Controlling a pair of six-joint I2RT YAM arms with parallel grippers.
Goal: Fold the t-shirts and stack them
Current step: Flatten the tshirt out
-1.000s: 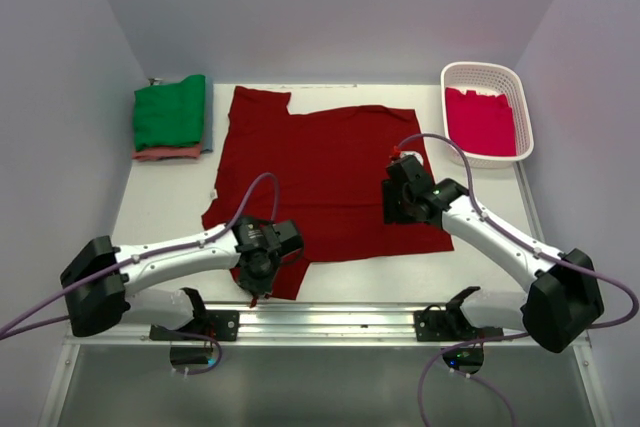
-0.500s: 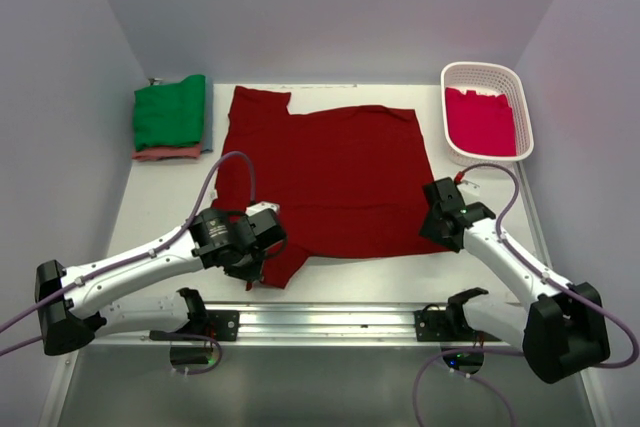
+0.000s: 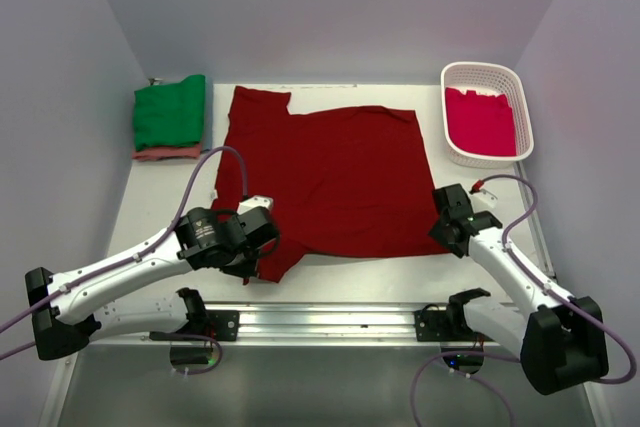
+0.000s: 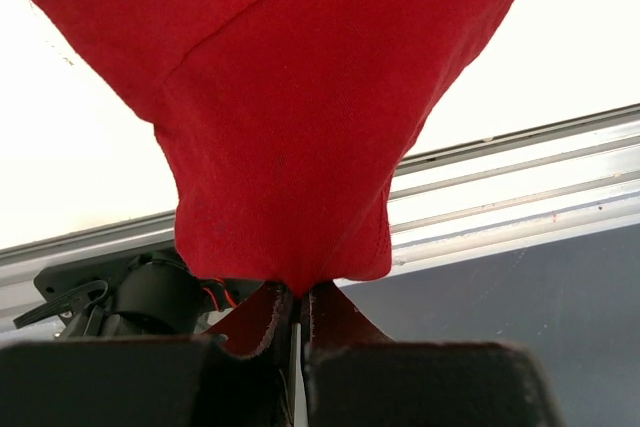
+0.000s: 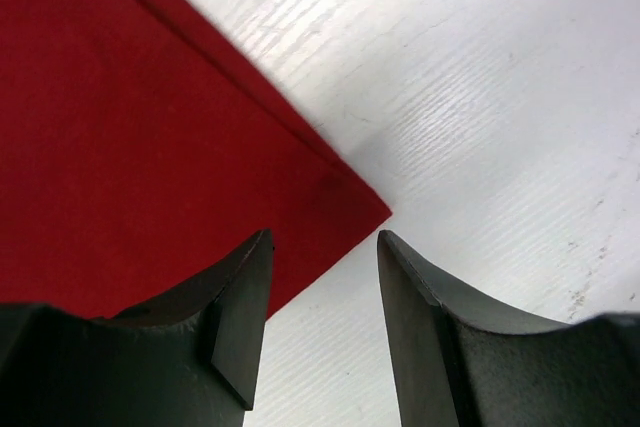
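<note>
Left wrist view showed the left gripper (image 4: pixel 298 297), jaws nipping the limp, light dark red t-shirt (image 4: pixel 290 117); the right gripper (image 5: pixel 322 272), jaws parted, was judged rightly placed at a corner.

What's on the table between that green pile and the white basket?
The dark red t-shirt, spread out mostly flat; the top view shows it.

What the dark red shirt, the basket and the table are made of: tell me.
The dark red shirt: soft matte knit cloth, likely cotton; it drapes. The basket: white plastic, by its moulded lattice. The table: white-painted wood, seemingly; faint grain shows.
</note>
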